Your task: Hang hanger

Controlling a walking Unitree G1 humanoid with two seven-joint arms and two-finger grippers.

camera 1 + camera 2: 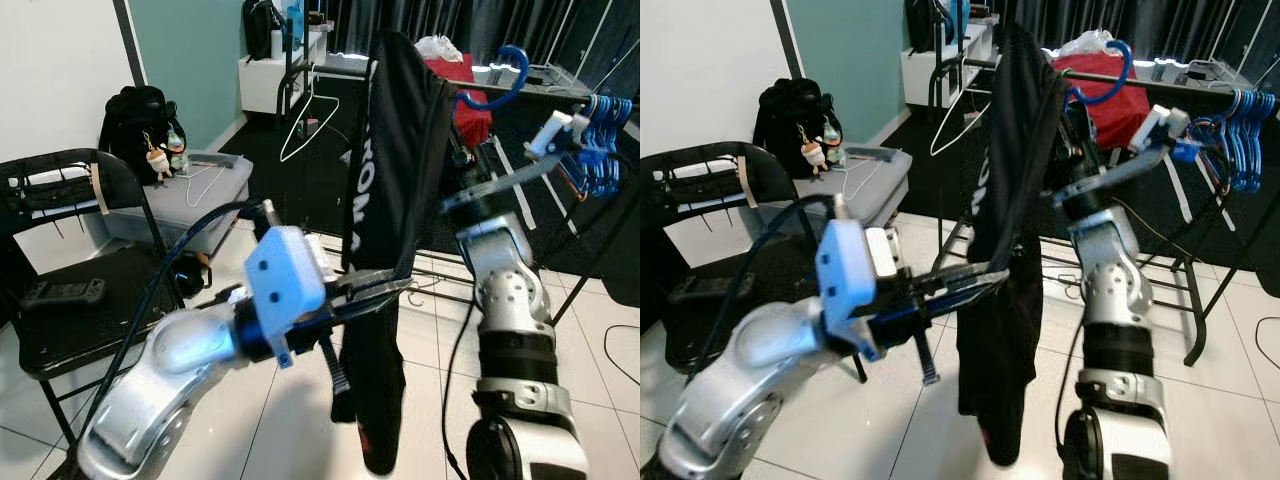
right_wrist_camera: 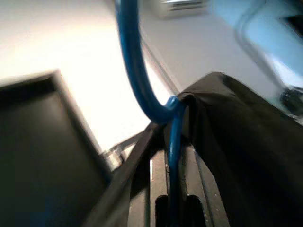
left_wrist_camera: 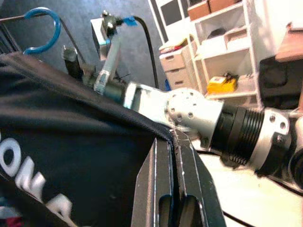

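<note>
Right wrist view: right gripper [image 2: 171, 208] pinches blue hanger [image 2: 142, 90] neck, hook up for rail [image 1: 1160, 85]. Left gripper [image 3: 174, 208] clamps black garment [image 1: 385, 250] edge, steadying drape.

Black garment [image 1: 385, 250] covers the blue hanger [image 1: 510, 75] except its hook; hanger body hidden. White lettering on garment partly folded away, unreadable. Left tool [image 1: 385, 287] fingertips clamped on the cloth's edge. Right tool [image 2: 171, 198] fingers cut by frame edge, background blurred. Chair [image 1: 70, 300] cropped at left.
</note>
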